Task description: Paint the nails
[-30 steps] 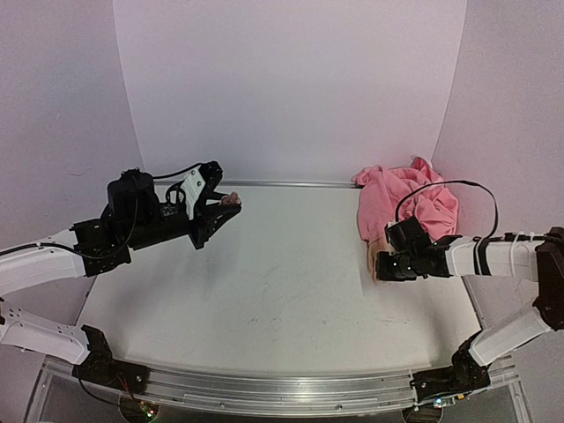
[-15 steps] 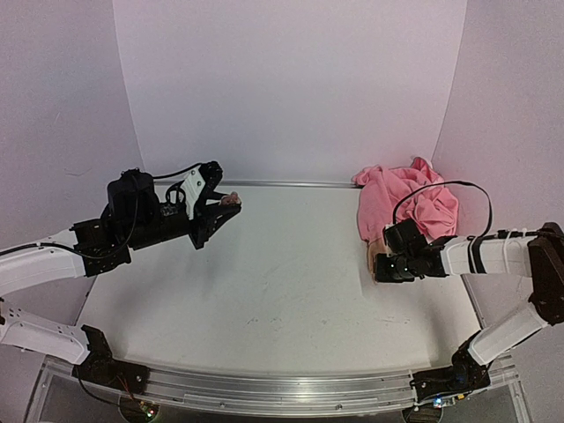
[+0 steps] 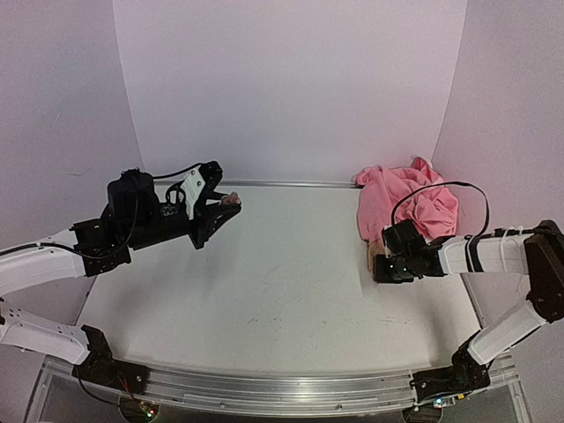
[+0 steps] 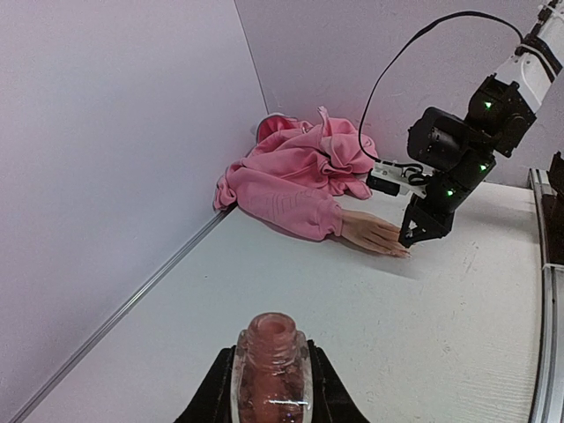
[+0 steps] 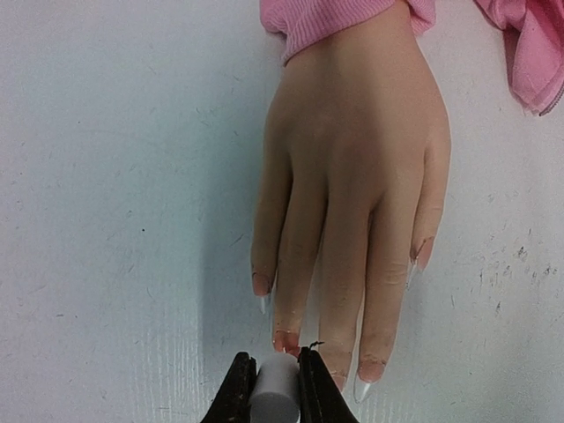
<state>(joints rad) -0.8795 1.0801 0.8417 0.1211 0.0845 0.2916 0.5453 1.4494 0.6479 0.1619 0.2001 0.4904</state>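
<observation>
- The nails (image 5: 361, 389) sit at the fingertips of the mannequin hand (image 5: 352, 150). It lies palm down on the white table (image 5: 106, 176), at the right side, and comes out of the pink sleeve (image 5: 335, 22). Its fingers lie close together.
- Some nails look pale and pointed, while others show pinkish colour at the tip.
- The right gripper (image 5: 273, 363) pinches a white cap (image 5: 275, 397) between its two fingers, just in front of the middle fingertips. The brush under the cap is almost hidden (only a tiny dark point shows).
- I judge the step in hand to be stroking one nail. To do it well, the gripper should go down softly so that only the bristles touch. It should then draw from the nail base toward the tip, along the finger, and stay off the skin.
- The mannequin hand seems to lie loose, so a strong push could slide it.
- The left gripper (image 4: 269, 392) is clamped around the polish bottle (image 4: 269, 352). It holds the bottle upright in the air with the neck open, well apart at the left side and ready for a dip.
- Count: one mannequin hand, five fingers as far as I can count, one polish bottle, one white cap, two grippers.
</observation>
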